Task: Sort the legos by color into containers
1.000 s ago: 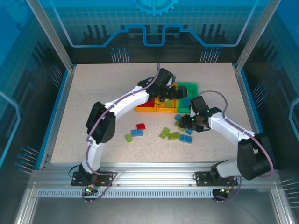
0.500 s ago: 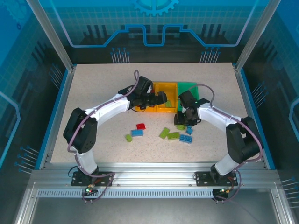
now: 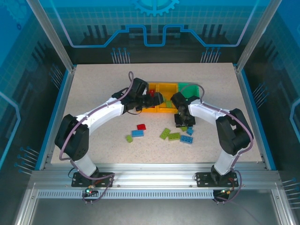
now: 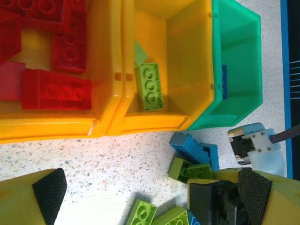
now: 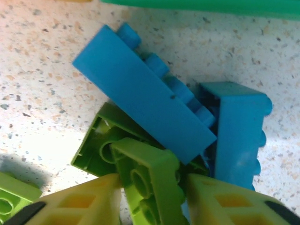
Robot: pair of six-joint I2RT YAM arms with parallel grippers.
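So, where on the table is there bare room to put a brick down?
Free: the far strip of the table behind the bins; the wide left part beyond the left arm; the right side past the right arm. Crowded: in front of the bins, where loose bricks lie and the right gripper grips a lime brick.

Two bins [image 4: 108,56] are orange-yellow, the third bin [image 4: 241,61] translucent green. Red bricks [image 4: 51,89] colour one, a lime brick [image 4: 150,86] the next. At the green bin's six o'clock, blue bricks [image 5: 140,93] and a lime-green piece [image 5: 150,183] lie on the beige, dark-speckled surface [image 4: 93,154].
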